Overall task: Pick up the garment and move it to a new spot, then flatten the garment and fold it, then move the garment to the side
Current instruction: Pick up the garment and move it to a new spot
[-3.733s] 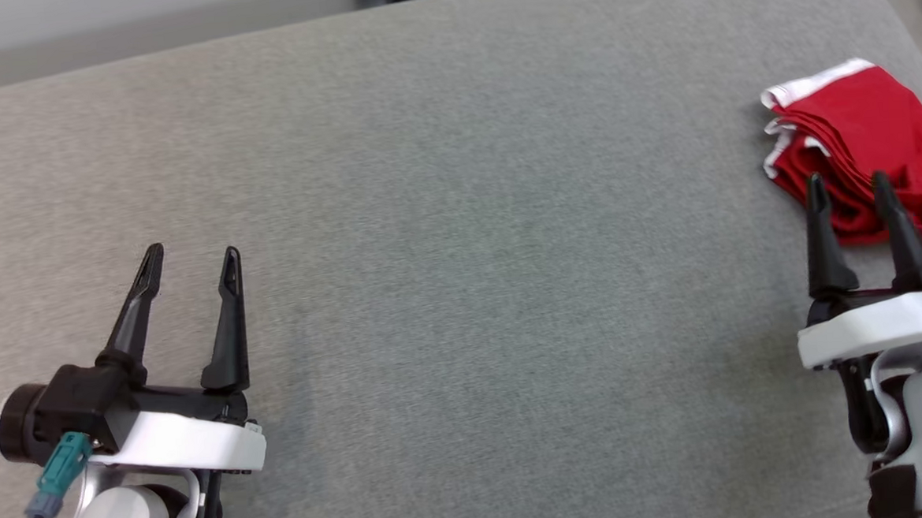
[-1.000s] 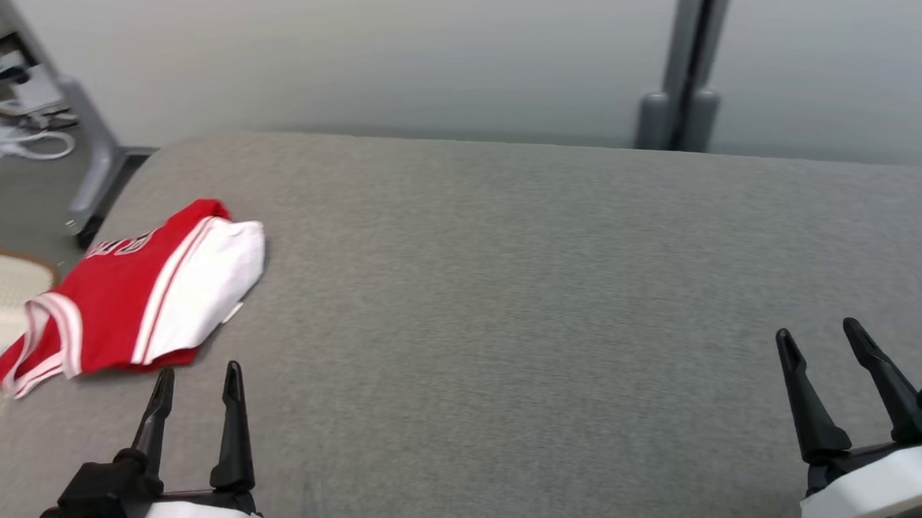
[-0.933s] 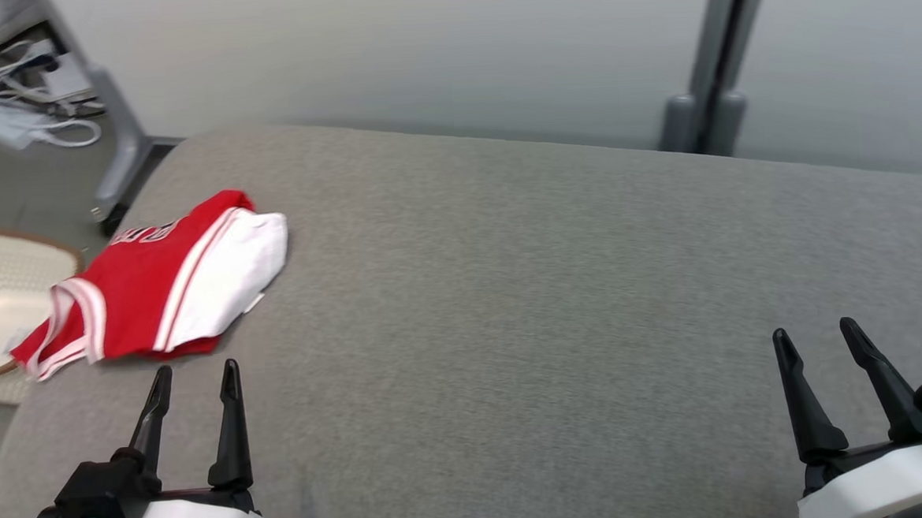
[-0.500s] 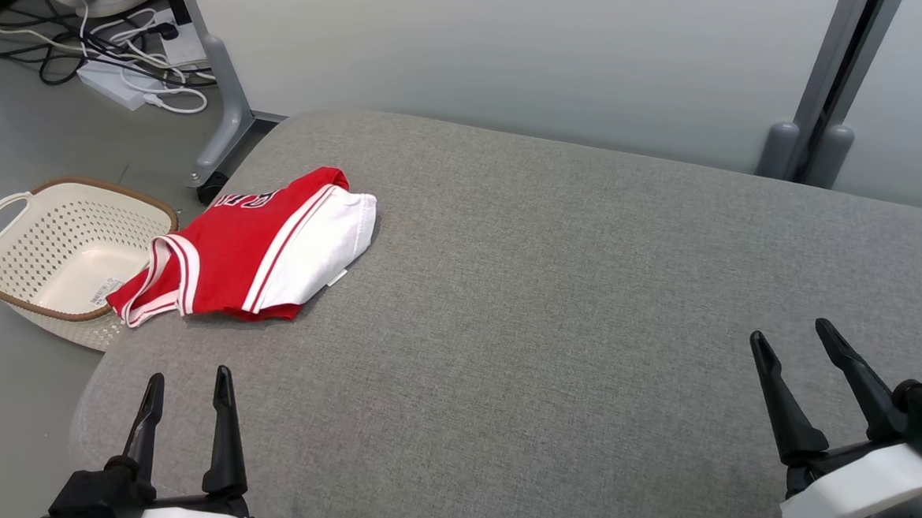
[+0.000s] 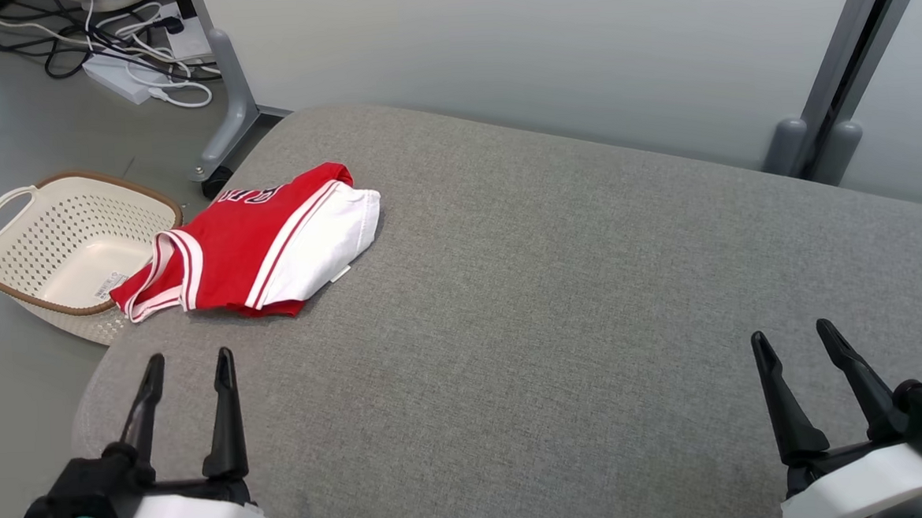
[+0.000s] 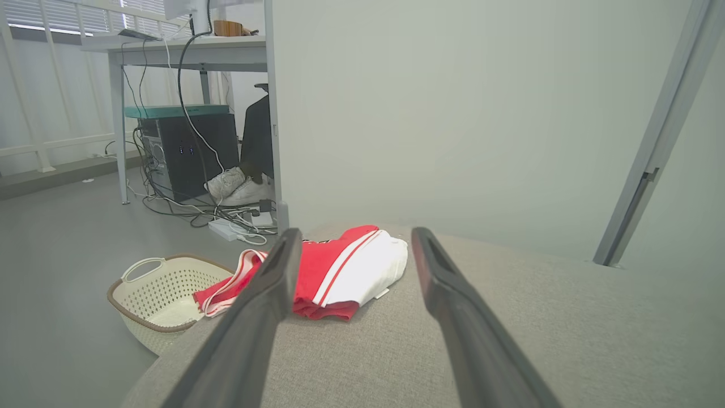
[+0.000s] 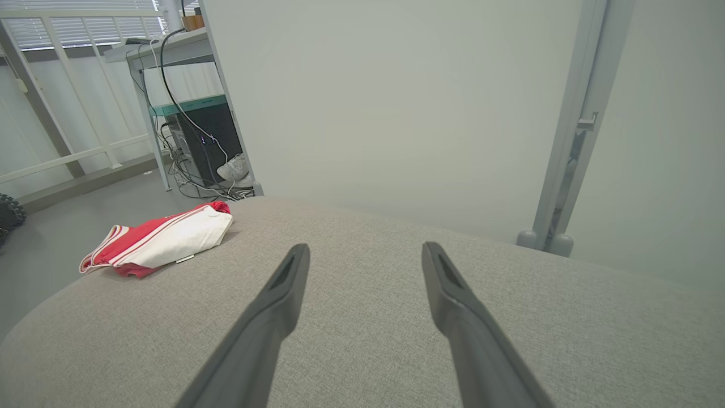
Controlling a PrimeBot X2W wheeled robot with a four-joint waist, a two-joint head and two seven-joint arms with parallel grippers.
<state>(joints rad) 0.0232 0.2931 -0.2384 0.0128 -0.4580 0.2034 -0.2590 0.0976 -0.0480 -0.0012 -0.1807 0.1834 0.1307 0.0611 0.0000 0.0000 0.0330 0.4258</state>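
**Two empty grippers, one garment near the edge**

Head view: the red-and-white garment (image 5: 251,242) lies bunched at the far left corner of the grey cushion (image 5: 551,325), one striped end hanging over the edge just above the basket (image 5: 78,176) on the floor. The left gripper (image 5: 189,358) is nearest it, fingers spread and holding nothing. The right gripper (image 5: 791,332) is well apart, also spread and empty. A shallow pinch on the overhanging end would likely drag the cloth off the edge and into the basket. A grab at the bunched layers may lift only the top one.

Left wrist view: the garment (image 6: 345,272) sits between the parted fingers of the left gripper (image 6: 355,232), ahead of them and not touched. The basket (image 6: 164,326) stands below at the left, so a push instead of a lift could tip the cloth over.

Right wrist view: the garment (image 7: 170,238) is far off to the left of the right gripper (image 7: 365,246), and a long reach would be needed.

Against the earliest picture, the whole head view has turned: the camera moved. Red cloth then lay at the right edge beside the right gripper.
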